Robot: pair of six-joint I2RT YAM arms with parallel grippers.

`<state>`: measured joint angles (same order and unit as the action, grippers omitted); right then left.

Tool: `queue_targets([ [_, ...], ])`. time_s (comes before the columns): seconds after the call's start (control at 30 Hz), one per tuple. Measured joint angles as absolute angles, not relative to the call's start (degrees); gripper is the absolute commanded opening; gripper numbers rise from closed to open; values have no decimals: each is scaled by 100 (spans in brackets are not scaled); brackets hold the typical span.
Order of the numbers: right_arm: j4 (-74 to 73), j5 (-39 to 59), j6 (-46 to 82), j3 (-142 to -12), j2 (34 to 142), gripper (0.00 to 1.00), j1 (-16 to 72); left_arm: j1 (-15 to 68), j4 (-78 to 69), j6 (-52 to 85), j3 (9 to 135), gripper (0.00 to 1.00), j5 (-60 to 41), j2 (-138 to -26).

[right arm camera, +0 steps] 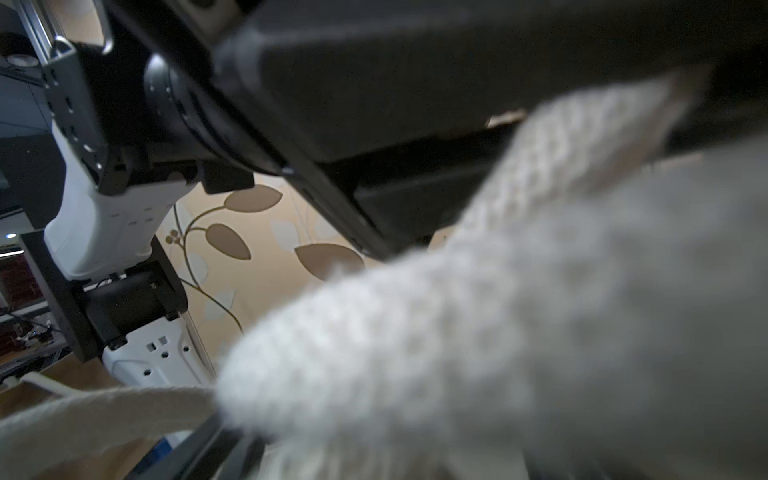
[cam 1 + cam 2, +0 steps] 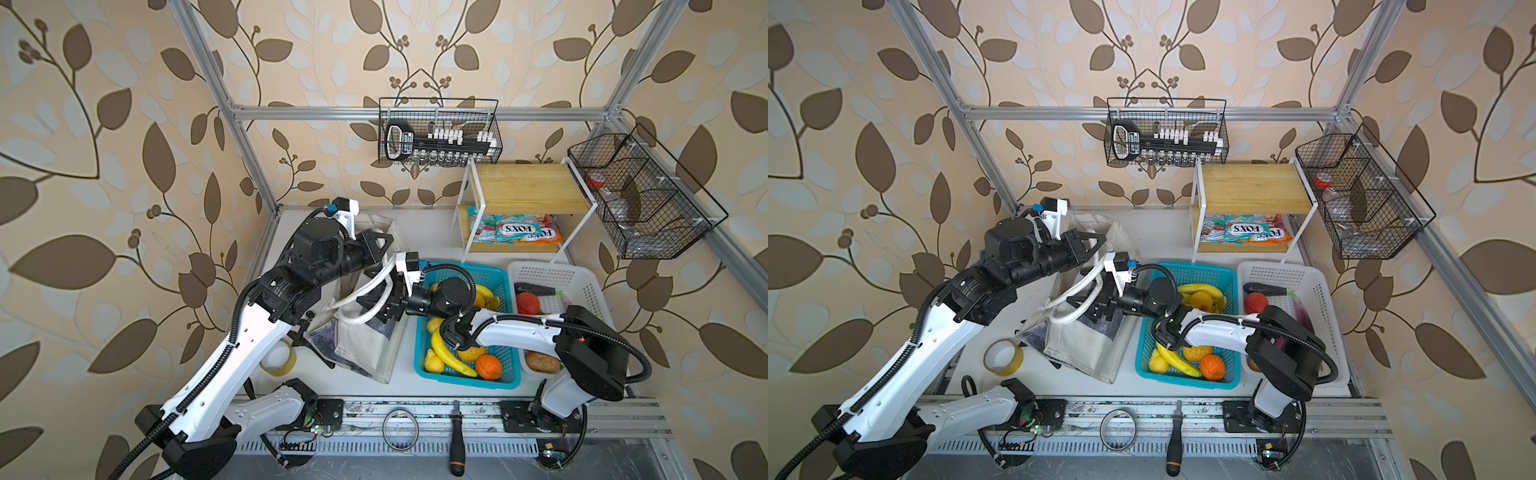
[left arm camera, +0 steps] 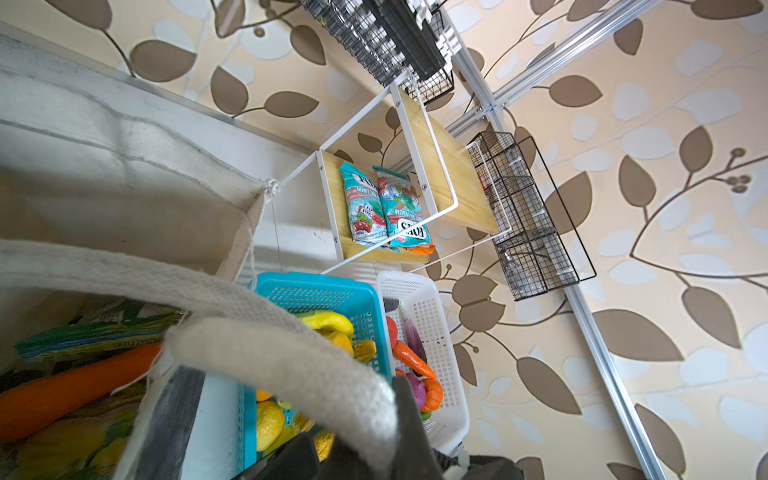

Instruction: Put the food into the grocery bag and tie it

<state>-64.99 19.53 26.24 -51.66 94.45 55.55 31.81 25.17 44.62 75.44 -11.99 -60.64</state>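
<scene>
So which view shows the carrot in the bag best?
The left wrist view: the carrot lies unobscured inside the bag. Both top views hide it; the right wrist view shows only blurred strap.

We found the off-white grocery bag (image 2: 365, 349) standing open on the desk (image 2: 415, 232), strap handles (image 3: 291, 353) raised; inside lay the carrot (image 3: 75, 390), snack packets (image 3: 91, 332) and yellow fruits (image 3: 62, 444).
</scene>
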Motion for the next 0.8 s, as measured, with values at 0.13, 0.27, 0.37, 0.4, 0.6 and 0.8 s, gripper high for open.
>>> queue_targets([
  [0.13, -7011, 1695, 2783, -5216, 9620, 47, 5655, 3181, 2423, 4560, 7456, 0, -1149, -6001],
  [0.27, -7078, 1634, 2932, -5290, 9673, 36, 5686, 3181, 2405, 4567, 7422, 0, -1120, -5961],
  [0.37, -7131, 1605, 3024, -5295, 9675, 52, 5673, 3181, 2410, 4567, 7360, 0, -1072, -5885],
  [0.4, -7183, 1605, 3089, -5293, 9686, 60, 5655, 3181, 2399, 4567, 7341, 0, -1048, -5854],
  [0.6, -7308, 1632, 3459, -5306, 9762, 72, 5561, 3181, 2432, 4560, 7306, 0, -993, -5747],
  [0.8, -7161, 1483, 3540, -5583, 9776, 56, 5675, 3181, 2456, 4558, 7306, 0, -996, -5747],
])
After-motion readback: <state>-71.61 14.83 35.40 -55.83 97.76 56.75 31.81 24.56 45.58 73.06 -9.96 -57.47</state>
